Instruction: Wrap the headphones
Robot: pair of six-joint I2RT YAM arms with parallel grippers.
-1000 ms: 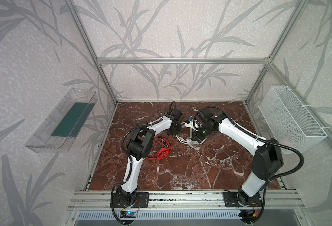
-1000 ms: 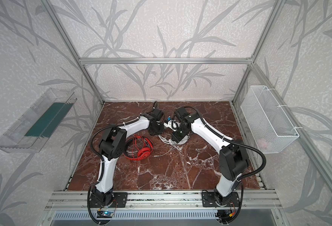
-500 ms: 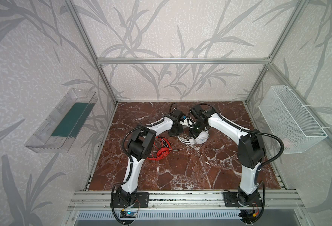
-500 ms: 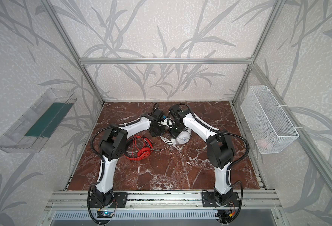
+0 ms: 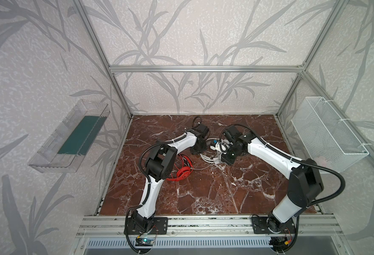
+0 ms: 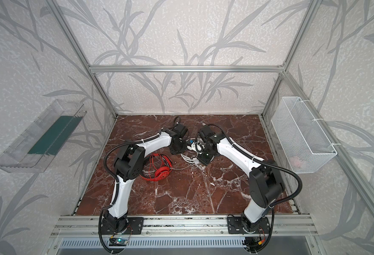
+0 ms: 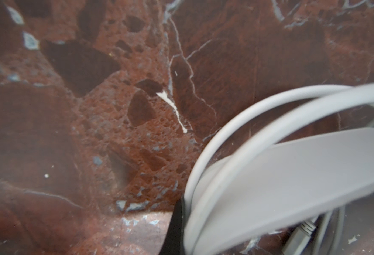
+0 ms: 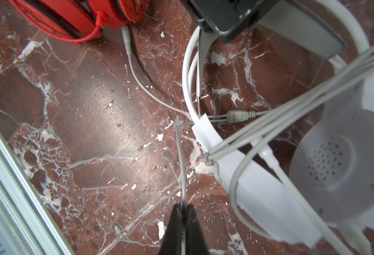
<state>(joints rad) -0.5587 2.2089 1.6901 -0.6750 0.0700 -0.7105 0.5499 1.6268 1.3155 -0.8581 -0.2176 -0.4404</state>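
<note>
On tabletop [image 5: 203, 194]: smaller headphones [image 5: 183, 171] left of larger headphones [image 8: 336, 167], apparently apart. Basket [image 5: 327, 132] on right wall.

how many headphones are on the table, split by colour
red headphones: 1
white headphones: 1
total: 2

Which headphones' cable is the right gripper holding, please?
The white headphones: the right gripper pinches their grey cable; the red headphones lie ungripped.
</note>
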